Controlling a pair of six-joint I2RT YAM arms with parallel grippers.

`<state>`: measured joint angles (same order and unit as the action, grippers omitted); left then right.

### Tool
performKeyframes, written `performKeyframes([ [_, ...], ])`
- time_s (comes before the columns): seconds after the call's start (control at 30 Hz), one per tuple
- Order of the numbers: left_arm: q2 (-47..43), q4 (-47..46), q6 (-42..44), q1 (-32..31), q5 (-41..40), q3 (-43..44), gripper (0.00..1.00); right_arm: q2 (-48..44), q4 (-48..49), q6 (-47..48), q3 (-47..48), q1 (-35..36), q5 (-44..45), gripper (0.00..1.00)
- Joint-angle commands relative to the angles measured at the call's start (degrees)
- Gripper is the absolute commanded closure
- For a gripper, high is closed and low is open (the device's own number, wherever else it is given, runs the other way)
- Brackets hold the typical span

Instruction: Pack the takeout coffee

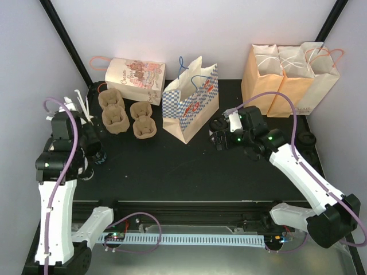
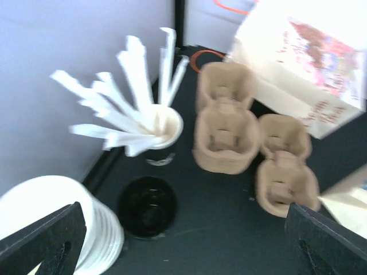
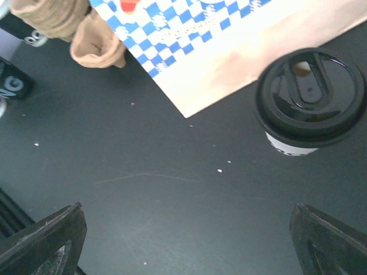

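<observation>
Takeout coffee shows as one white paper cup with a round black plastic lid (image 3: 309,94), standing on the black surface (image 3: 172,189) just beside the blue-and-white checkered paper bag (image 1: 192,100). Two brown pulp cup carriers (image 2: 226,123), both holding nothing, lie near a printed cream paper bag (image 1: 136,77). Three tan paper bags (image 1: 287,77) stand at the far right. A white cup (image 2: 163,123) holds white wrapped sticks; beside it sit an open black cup (image 2: 147,206) and a stack of plain white cups (image 2: 57,220). My left tool (image 2: 183,240) and right tool (image 3: 183,240) both gape wide, holding nothing.
</observation>
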<state>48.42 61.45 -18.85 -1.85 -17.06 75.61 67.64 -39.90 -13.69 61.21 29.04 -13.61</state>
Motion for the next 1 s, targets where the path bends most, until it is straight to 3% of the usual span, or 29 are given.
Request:
performKeyframes([
  [0.0, 3.3, 5.3, 4.8, 2.4, -9.0, 3.4, 0.02, -2.7, 4.0, -1.0, -1.2, 0.4, -4.9, 0.01],
  [0.2, 7.5, 6.3, 4.5, 8.9, -6.9, 1.9, 0.15, -4.5, 5.2, -0.7, -3.4, 0.4, -10.6, 0.06],
  [0.3, 8.3, 6.7, 3.9, 12.2, -3.6, 0.7, 0.27, -7.3, 9.9, -3.3, -7.9, 0.5, -15.4, 0.08],
  [0.47, 8.9, 5.5, 3.9, 15.2, -3.2, -2.1, 0.49, -9.9, 10.4, -3.0, -10.2, 0.5, -13.2, 0.09],
  [0.7, 7.9, 3.8, 2.3, 17.0, -5.7, -4.9, 0.43, -10.8, 11.3, -3.2, -10.3, 0.5, -14.4, 0.09],
  [0.83, 10.1, 2.7, 1.5, 20.3, 0.5, -5.1, 0.45, -11.0, 11.6, -3.6, -10.4, 0.5, -14.4, 0.09],
  [0.97, 10.4, 1.6, 0.6, 21.9, 0.5, -4.8, 0.51, -10.9, 11.8, -4.0, -10.5, 0.5, -15.2, 0.1],
])
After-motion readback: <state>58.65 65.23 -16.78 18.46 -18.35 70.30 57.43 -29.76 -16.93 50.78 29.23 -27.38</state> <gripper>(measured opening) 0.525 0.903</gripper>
